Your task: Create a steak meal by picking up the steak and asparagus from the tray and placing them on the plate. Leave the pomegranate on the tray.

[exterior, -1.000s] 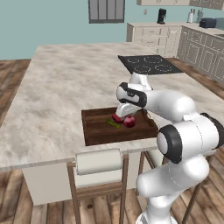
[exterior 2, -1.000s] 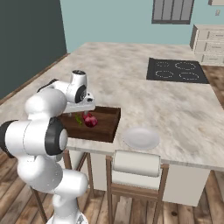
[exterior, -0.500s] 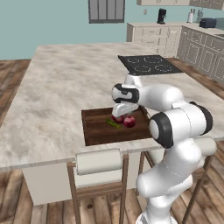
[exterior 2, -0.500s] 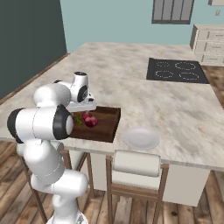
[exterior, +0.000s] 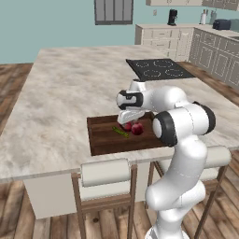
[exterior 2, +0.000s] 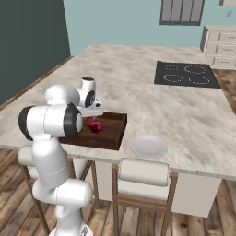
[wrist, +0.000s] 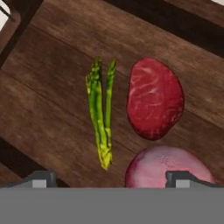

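Note:
On the dark wooden tray (wrist: 52, 52) (exterior: 105, 137) (exterior 2: 113, 131) lie three foods. The flat red steak (wrist: 154, 99) (exterior: 127, 126) lies beside the green asparagus (wrist: 100, 113) (exterior: 120, 132). The round crimson pomegranate (wrist: 168, 166) (exterior: 137, 129) (exterior 2: 95, 126) sits close against the steak. My gripper (wrist: 111, 179) (exterior: 127, 119) hangs open just above these foods, with nothing between its fingers. The white plate (exterior 2: 148, 145) rests on the counter to the right of the tray.
A black cooktop (exterior: 159, 68) (exterior 2: 186, 73) is set into the marble island further back. Two stools (exterior: 105, 172) (exterior 2: 143, 173) stand against the near edge of the counter. Cabinets and a coffee maker (exterior: 172, 17) line the far wall.
The gripper has moved forward over the foods on the tray. The pomegranate has rolled slightly.

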